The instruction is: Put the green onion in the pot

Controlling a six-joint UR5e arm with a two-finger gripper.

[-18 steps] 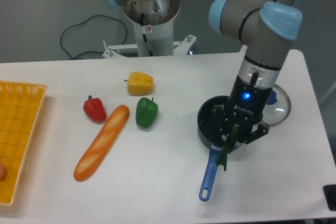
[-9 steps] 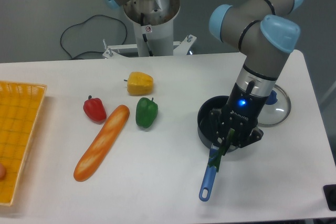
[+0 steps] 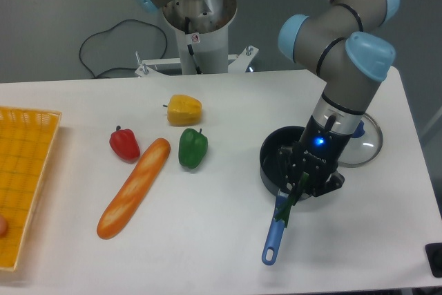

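Since the earlier frames the arm had tipped slightly toward the right and the gripper (image 3: 298, 179) had sunk a little lower over the near rim of the pot (image 3: 271, 164), carrying the green onion (image 3: 293, 196) down with it. The fingers were pinched on the upper part of the stalks, whose lower ends hung outside the pot, across the root of the blue handle (image 3: 275, 233), so the onion was not yet inside. Holding it near the top probably let the loose ends trail clear; the lid (image 3: 369, 144) lay just to the right.
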